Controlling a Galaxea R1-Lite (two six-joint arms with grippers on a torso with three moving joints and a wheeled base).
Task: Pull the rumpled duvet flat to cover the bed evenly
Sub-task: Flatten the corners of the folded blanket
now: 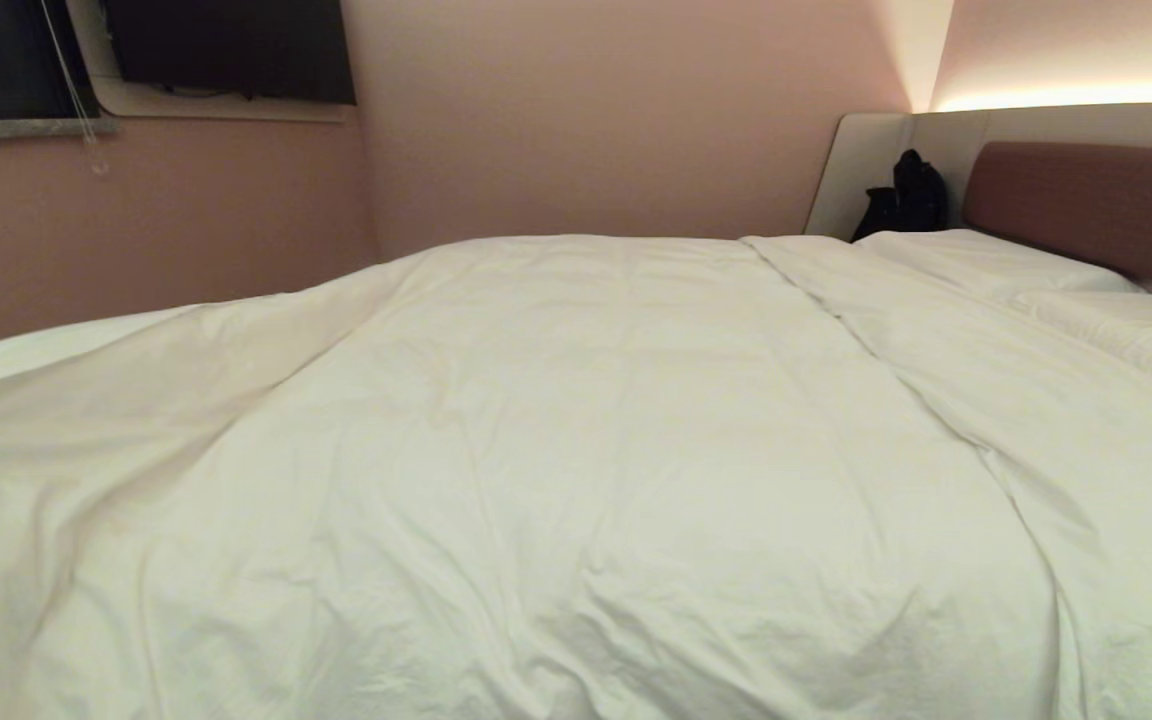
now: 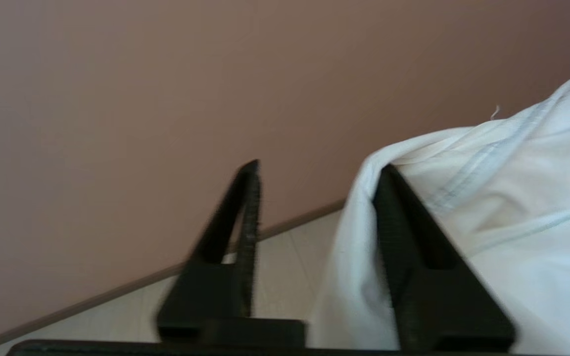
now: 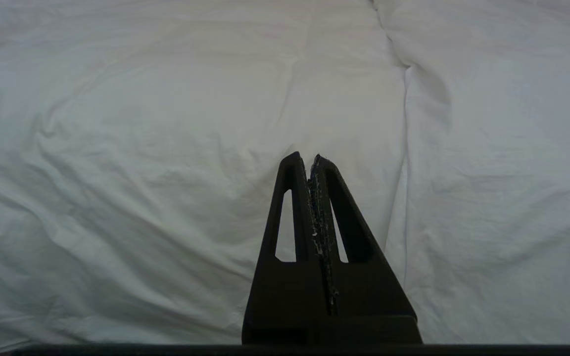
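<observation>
White duvet (image 1: 556, 450) lies spread across your bed (image 1: 1086, 200), creased. Your left gripper (image 2: 317, 170) has its fingers parted, one finger touching the duvet's hem (gripping nothing). Your right gripper (image 3: 307, 158) hovers over it, fingers pressed together, empty.

the left gripper (image 2: 317, 170) stands with its fingers apart; the gap between them is partly filled by the duvet's edge, with floor (image 2: 285, 257) and wall (image 2: 166, 99) beyond the rest. a seamed fold of the duvet (image 2: 512, 198) drapes over the outer side of one finger (image 2: 413, 247) and blocks that flank; the other flank is free. the right gripper (image 3: 309, 158), fingers pressed together, hangs over rumpled duvet that fills everything ahead and to both sides, with a raised fold (image 3: 406, 148) beside its tip.
</observation>
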